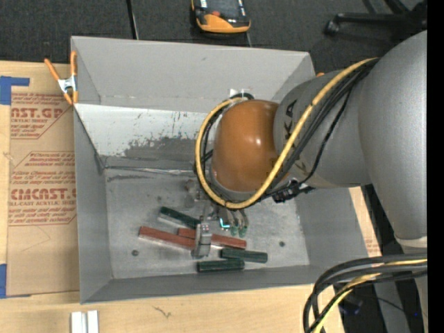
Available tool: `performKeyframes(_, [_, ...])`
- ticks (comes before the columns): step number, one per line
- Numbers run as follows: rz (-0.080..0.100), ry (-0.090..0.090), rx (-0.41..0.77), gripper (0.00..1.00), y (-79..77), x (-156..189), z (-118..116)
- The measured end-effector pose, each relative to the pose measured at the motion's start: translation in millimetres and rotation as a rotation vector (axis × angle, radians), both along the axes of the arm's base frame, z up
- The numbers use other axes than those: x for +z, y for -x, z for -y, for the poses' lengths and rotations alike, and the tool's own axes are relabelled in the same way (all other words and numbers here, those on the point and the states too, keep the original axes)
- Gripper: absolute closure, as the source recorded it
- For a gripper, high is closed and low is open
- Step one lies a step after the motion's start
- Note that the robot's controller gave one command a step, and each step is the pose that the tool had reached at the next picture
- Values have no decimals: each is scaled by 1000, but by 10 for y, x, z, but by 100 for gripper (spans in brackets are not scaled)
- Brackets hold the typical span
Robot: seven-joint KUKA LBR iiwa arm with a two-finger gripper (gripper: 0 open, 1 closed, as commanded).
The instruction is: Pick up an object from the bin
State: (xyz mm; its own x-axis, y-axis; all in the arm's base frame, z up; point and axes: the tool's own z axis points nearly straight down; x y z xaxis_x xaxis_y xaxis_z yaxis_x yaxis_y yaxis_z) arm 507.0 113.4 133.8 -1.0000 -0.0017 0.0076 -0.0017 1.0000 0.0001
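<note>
A grey bin (pixel 139 68) is seen from above. The arm (pixel 361 130) is reached in from the right, and its orange cover (pixel 243 151) is hung over the middle of the bin. The gripper (pixel 205 241) is set low, down at the bin floor, near the front wall.

A small bunch of sticks is laid on the floor there. A red stick (pixel 158 235) is laid flat to the left of the gripper, with one end right at the gripper. A second red stick (pixel 232 241) is laid on the gripper's other side. A green stick (pixel 177 217) is laid just behind them, tilted. A front green stick (pixel 244 256) and a dark stick (pixel 218 267) are laid close to the front wall.

The gripper is placed right where the two red sticks meet. It cannot be told if the gripper is spread wide or squeezed tight, because that part is too small and partly hidden. So it cannot be said that anything is held.

The reach down looks done. Nothing is lifted yet: every stick is seen flat on the floor. The red stick is judged to be the one to be grabbed. What is left is for it to be squeezed, lifted clear of the other sticks and carried out of the bin.
</note>
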Motion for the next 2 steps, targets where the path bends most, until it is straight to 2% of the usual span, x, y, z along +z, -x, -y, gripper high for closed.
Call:
performKeyframes(1, [7,-1,-2,0,-21,40,5])
performKeyframes(2, [10,-1,-105,0,94,-529,-123])
